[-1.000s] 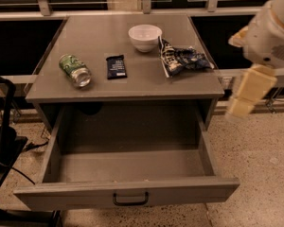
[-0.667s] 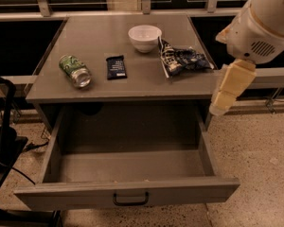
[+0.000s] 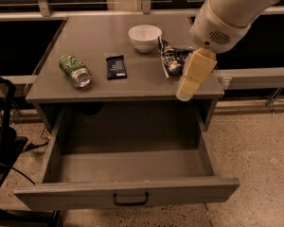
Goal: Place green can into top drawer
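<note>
The green can lies on its side on the left part of the grey cabinet top, its silver end facing the front. The top drawer stands pulled wide open below, with a flat front panel and a small black handle; nothing shows inside it. My gripper hangs from the white arm over the right front part of the cabinet top, well to the right of the can and holding nothing that I can see.
A white bowl stands at the back middle of the top. A dark blue snack bar lies right of the can. A dark patterned chip bag lies beside my gripper. A black stand is on the left floor.
My arm and gripper have moved left, from beside the cabinet's right edge to over the right front of its top. The can and drawer have not moved.
</note>
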Robot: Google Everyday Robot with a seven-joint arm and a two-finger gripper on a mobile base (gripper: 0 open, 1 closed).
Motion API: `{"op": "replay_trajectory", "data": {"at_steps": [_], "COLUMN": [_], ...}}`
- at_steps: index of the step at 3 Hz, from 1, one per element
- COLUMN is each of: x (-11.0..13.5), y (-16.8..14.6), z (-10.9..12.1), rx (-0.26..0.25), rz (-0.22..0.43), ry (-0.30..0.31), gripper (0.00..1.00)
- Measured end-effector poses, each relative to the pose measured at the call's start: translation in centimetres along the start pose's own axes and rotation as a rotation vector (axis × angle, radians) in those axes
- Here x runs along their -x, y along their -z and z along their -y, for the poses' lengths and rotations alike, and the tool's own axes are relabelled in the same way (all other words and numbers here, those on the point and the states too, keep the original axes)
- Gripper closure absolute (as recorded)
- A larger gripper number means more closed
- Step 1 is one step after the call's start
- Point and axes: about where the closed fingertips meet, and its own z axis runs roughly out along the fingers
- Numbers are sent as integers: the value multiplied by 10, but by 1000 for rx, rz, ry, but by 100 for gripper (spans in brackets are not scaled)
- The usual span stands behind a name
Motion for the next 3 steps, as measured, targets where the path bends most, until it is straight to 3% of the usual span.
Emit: {"op": "replay_trajectory", "data": {"at_steps": [2,3], "x": [73,79], "y": [-11,-10], "z": [-1,-2], "rx": [-28,-33], "rz": [30,32], "ry": [-93,-133], "gripper": [0,0]}}
